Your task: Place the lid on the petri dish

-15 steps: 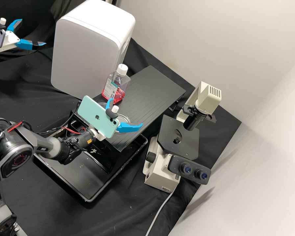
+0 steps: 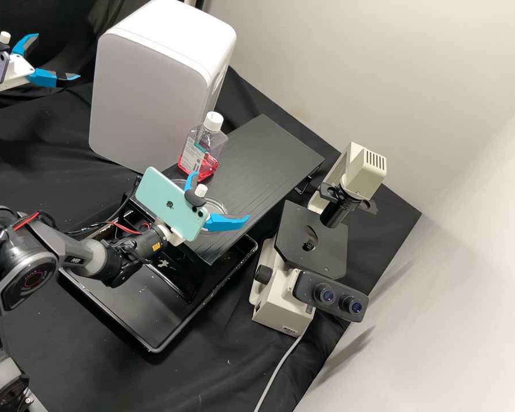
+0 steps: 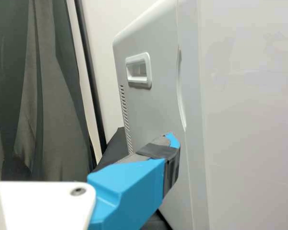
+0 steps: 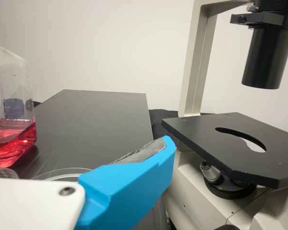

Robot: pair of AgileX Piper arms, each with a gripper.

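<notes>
A clear round petri dish (image 2: 212,204) lies on the black platform (image 2: 263,160), near its front corner. My right gripper (image 2: 220,195) hangs open just above the dish, one blue finger on each side, and its white body hides part of the dish. Whether a lid sits on the dish I cannot tell. In the right wrist view one blue finger (image 4: 134,177) shows with the dish's clear rim (image 4: 62,172) beside it. My left gripper (image 2: 57,55) is open and holds nothing at the far left, beside the white box; its blue finger (image 3: 134,184) shows against that box.
A tall white box-shaped device (image 2: 160,80) stands behind the platform. A flask of red liquid (image 2: 203,150) stands close behind the dish. A microscope (image 2: 320,246) stands to the right. A black tray (image 2: 154,312) lies under the platform's front.
</notes>
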